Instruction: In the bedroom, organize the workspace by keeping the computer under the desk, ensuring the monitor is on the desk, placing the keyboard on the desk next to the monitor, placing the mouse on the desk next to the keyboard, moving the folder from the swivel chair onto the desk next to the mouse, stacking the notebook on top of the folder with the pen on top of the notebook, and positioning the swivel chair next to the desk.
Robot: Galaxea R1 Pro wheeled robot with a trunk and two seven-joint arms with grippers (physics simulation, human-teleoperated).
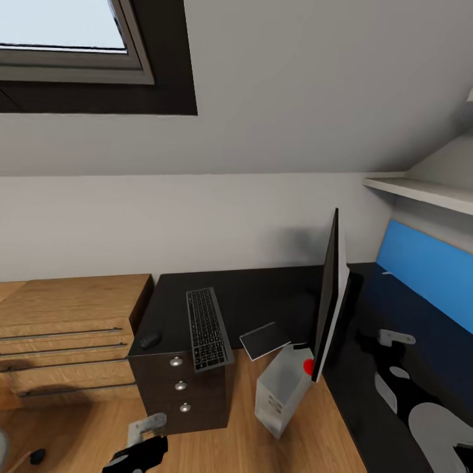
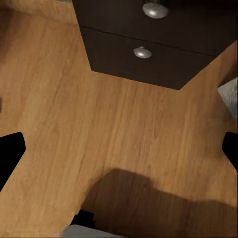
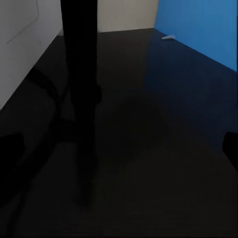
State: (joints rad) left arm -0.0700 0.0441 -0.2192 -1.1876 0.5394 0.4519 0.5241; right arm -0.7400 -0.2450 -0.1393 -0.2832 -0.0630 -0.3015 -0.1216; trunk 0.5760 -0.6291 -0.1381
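Observation:
The glossy black desk (image 1: pixel 263 295) fills the corner under the sloped wall. The keyboard (image 1: pixel 209 328) lies on it above the drawer unit (image 1: pixel 180 387), its near end over the front edge. The mouse (image 1: pixel 150 340) sits at the desk's left edge. The monitor (image 1: pixel 332 302) stands edge-on, with the dark grey notebook (image 1: pixel 265 339) beside its base, jutting past the desk edge. The computer (image 1: pixel 284 391) stands tilted on the floor below. The pen (image 3: pixel 168 37) lies by the blue panel (image 3: pixel 203 29). My left gripper (image 2: pixel 120 148) hangs open over the floor. My right gripper (image 3: pixel 119 148) is open above the desktop. The folder is out of view.
Light oak drawers (image 1: pixel 66 335) with bar handles stand left of the desk. A white shelf (image 1: pixel 420 190) runs above the blue panel, and a skylight (image 1: pixel 66 33) is overhead. A grey sliver of the swivel chair (image 1: pixel 2 450) and a black caster (image 1: pixel 36 455) show at the lower left.

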